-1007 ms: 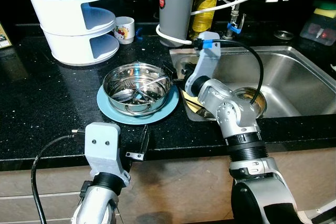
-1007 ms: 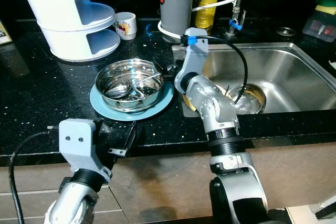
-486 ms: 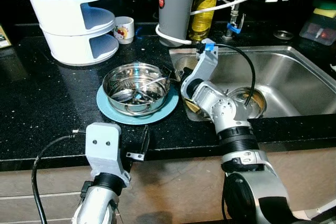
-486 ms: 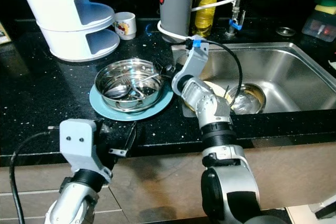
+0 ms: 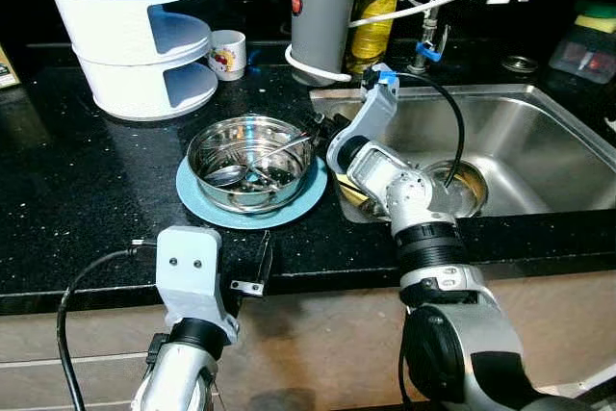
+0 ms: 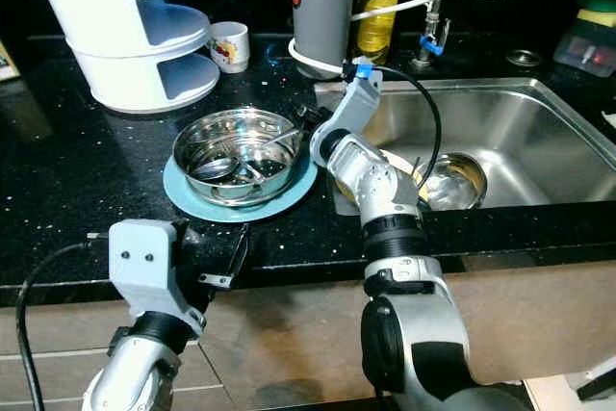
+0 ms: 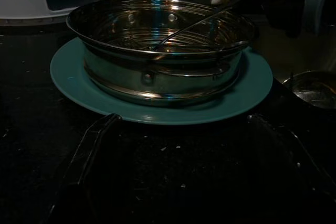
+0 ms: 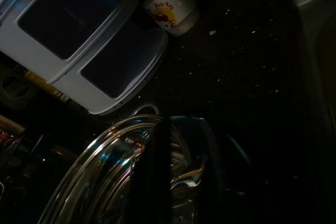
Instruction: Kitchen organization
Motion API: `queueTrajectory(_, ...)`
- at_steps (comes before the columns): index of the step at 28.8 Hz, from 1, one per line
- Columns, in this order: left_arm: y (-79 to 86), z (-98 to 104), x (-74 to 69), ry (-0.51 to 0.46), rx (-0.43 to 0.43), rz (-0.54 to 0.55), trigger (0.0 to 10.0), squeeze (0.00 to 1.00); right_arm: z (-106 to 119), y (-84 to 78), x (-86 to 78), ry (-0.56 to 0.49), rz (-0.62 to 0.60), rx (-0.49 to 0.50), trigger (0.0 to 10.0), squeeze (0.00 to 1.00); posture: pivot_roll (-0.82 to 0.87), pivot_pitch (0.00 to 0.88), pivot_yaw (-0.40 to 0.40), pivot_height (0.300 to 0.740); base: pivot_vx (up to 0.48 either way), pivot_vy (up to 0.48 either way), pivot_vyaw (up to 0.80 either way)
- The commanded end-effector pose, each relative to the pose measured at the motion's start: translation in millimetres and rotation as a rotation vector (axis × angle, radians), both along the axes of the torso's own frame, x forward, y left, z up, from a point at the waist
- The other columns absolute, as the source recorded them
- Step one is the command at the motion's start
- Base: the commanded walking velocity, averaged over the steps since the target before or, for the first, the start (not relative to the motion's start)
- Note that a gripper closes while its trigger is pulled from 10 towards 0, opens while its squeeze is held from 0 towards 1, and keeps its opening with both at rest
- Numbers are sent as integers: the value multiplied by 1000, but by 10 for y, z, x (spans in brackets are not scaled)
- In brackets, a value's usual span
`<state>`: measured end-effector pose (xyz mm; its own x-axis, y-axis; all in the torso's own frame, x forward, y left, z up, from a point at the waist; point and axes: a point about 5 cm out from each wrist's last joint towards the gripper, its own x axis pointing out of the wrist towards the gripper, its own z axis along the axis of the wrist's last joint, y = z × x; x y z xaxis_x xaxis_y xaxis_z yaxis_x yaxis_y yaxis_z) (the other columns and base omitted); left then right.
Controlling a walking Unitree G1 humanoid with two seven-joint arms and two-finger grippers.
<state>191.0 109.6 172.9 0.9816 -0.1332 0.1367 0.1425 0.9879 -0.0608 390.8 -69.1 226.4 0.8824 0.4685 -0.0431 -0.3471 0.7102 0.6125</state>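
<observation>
Your black stone counter (image 5: 87, 190) carries a white tiered rack (image 5: 135, 31) at the back left and a steel sink (image 5: 520, 141) on the right. Between them the steel bowl (image 5: 252, 163) sits on a teal plate (image 5: 252, 207), with spoons (image 5: 231, 175) lying inside it. A grey canister (image 5: 322, 12) stands behind the sink's corner, an oil bottle (image 5: 373, 7) just beside it, and a small printed cup (image 5: 227, 53) stands near the rack. Your right gripper (image 5: 318, 127) reaches over the bowl's right rim; you cannot tell from these views whether its fingers are apart. Your left gripper (image 7: 184, 145) hovers low at the counter's front edge, fingers (image 7: 92, 145) spread apart, facing the plate.
</observation>
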Motion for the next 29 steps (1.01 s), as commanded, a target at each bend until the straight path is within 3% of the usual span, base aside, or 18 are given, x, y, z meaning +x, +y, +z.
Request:
queueTrajectory(1,-12,-15,-4,12,3,-6,10000,0,17,23,1,7,12,-1,0,0,101,0,-46,740,0,0,0)
queueTrajectory(6,-15,-17,0,12,2,-7,10000,0,-36,0,-3,33,7,-38,0,0,97,0,-45,740,0,0,0)
queueTrajectory(12,-18,-17,7,11,2,-9,10000,0,1,1,1,27,10,-2,0,0,95,0,-43,740,0,0,0)
queueTrajectory(14,-21,-17,8,11,2,-10,10000,0,49,5,0,13,18,44,0,0,95,0,-44,740,0,0,0)
queueTrajectory(15,-20,-18,9,11,2,-10,10000,0,143,4,-6,-21,27,114,0,0,96,0,-44,740,0,0,0)
queueTrajectory(18,-20,-20,10,12,1,-10,10000,0,209,0,-12,-47,34,164,0,0,96,0,-44,740,0,0,0)
queueTrajectory(19,-19,-18,12,11,2,-10,10000,0,465,-78,-36,-183,24,280,0,0,95,0,-44,740,0,0,0)
queueTrajectory(22,-18,-19,12,10,3,-10,10000,0,640,-162,-63,-296,-7,298,0,0,95,0,-42,740,0,0,0)
queueTrajectory(29,-14,-19,16,9,5,-12,10000,0,873,-262,-119,-492,-101,130,0,0,96,0,-42,740,0,0,0)
